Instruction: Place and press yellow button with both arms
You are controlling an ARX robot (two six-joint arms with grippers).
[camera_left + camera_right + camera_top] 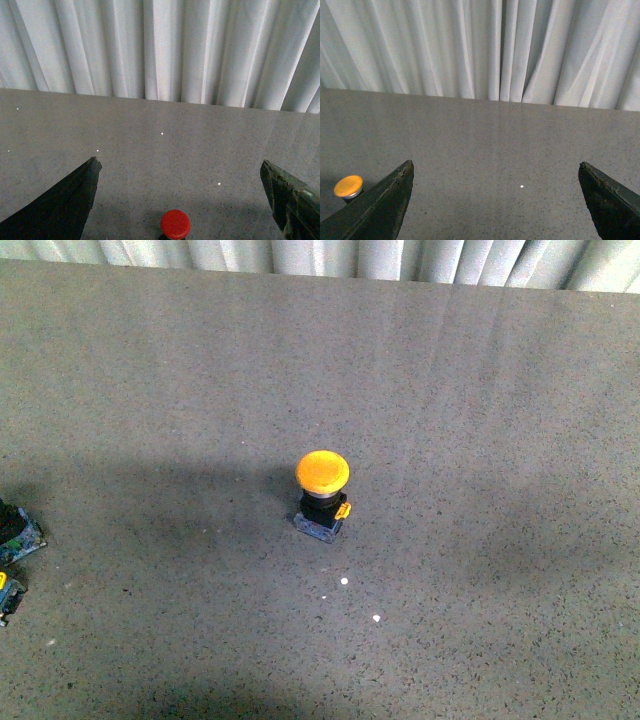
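The yellow button (pixel 323 472) stands upright in the middle of the grey table, with a black body, a small yellow side tab and a bluish square base. Neither arm shows in the front view. In the right wrist view the yellow button (pixel 348 186) sits off to one side, outside the wide-open, empty right gripper (pixel 495 172). My left gripper (pixel 180 170) is wide open and empty, with the red-capped button (pixel 175 224) between and below its fingers, apart from them.
Two other units lie at the table's left edge in the front view: one with a bluish base (pixel 18 530) and one with a yellow tab (pixel 6 590). A white pleated curtain (pixel 330 255) hangs behind the table's far edge.
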